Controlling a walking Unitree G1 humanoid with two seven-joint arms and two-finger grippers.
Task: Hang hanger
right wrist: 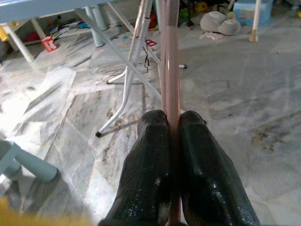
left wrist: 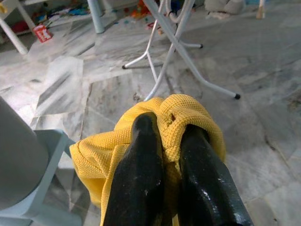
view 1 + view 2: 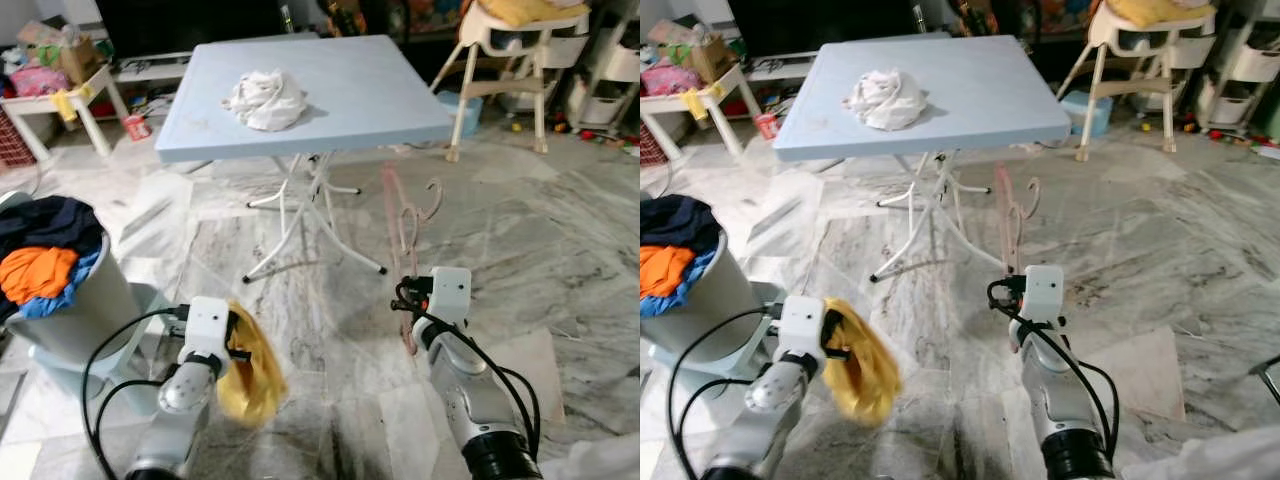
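A thin pink hanger stands upright in front of me, its hook near the table's edge. My right gripper is shut on the hanger's bar, low at the right. A yellow waffle-weave cloth hangs bunched from my left gripper, which is shut on it, low at the left beside the basket. In the left wrist view the cloth wraps over both black fingers.
A light-blue folding table with a crumpled white cloth stands ahead on white legs. A grey laundry basket of clothes is at my left. A high chair and low white table stand behind. Marble floor lies between.
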